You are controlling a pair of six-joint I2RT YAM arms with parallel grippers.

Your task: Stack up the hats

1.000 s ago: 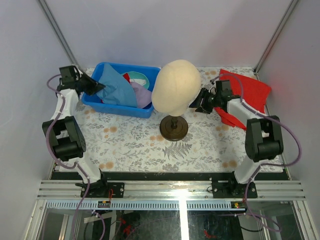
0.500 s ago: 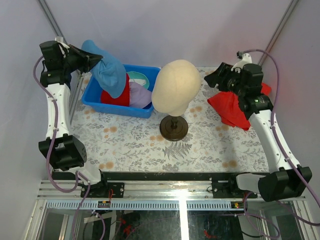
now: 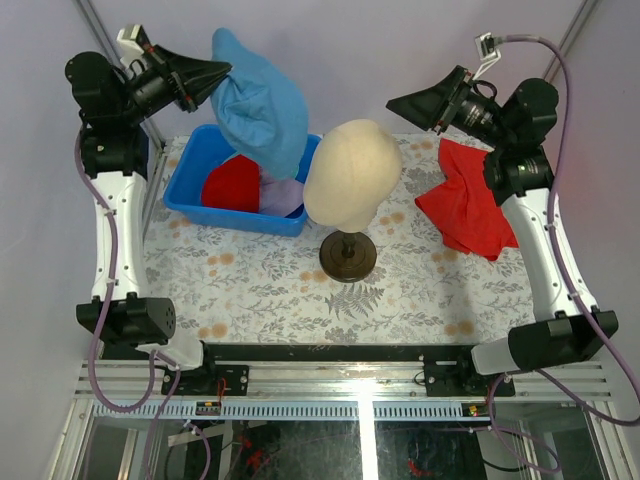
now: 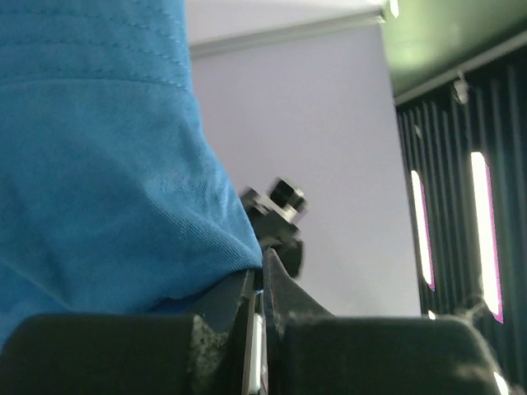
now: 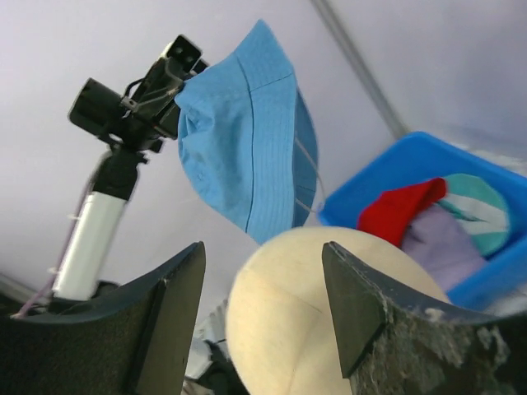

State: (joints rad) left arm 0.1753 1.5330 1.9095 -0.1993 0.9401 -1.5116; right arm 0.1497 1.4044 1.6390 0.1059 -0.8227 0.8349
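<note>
— Blue hat [image 3: 262,105], where is it?
— Hanging high over the far rim of the blue bin [image 3: 183,188], pinched in the closed left gripper [image 3: 222,72]. The red hat [image 3: 232,185] and lilac hat [image 3: 287,192] lie inside the bin.
— Right gripper [image 3: 395,102]?
— Raised near the mannequin head [image 3: 352,170], jaws apart and holding nothing. The counter [image 3: 260,285] is floral-printed, and pale walls close in around it.

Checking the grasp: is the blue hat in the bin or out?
Out: the blue hat hangs from the left gripper, raised above the bin.
</note>
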